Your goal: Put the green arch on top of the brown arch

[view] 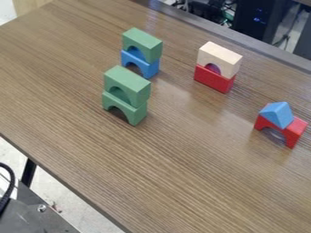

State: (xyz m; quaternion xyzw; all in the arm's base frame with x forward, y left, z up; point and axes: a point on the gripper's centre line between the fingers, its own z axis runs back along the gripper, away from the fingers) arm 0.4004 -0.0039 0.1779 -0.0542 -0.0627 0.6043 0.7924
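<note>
In the camera view, three green arches could fit the task: the front one (pixel 126 84) atop a lower one (pixel 135 115), and the rear one (pixel 152 48) on a blue arch (pixel 147 69). We cannot tell which is meant. We take the pale wooden arch (pixel 223 58) on the red block (pixel 213 79) as the brown one; its flat top faces up. From the front pair it lies toward the view's upper right, well apart. What matters is the long axis: front green and pale arches both run upper left to lower right, nearly parallel, so we should need little turning. The jaws are released, but we cannot tell which way the green arch lies from them.
</note>
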